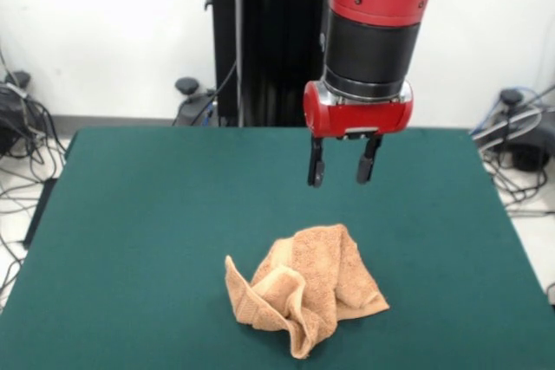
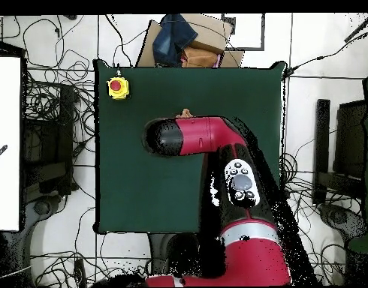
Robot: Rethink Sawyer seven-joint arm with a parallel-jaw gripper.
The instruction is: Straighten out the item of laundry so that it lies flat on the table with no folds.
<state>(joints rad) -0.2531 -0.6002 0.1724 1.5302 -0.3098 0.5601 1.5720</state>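
The towel (image 1: 305,290) is light orange-tan terry cloth. It lies crumpled in a heap with several folds near the front edge of the dark green table (image 1: 147,231). My gripper (image 1: 342,165) hangs open and empty above the table, a little behind the towel and apart from it. In the overhead view the arm (image 2: 194,136) covers the towel; only a small tan tip (image 2: 186,114) shows beside the arm. The gripper itself is hidden there under the arm.
A yellow box with a red button (image 2: 118,88) sits on the table's corner in the overhead view. Cardboard and blue cloth (image 2: 179,41) lie beyond the table edge. Cables and equipment lie on the floor around the table.
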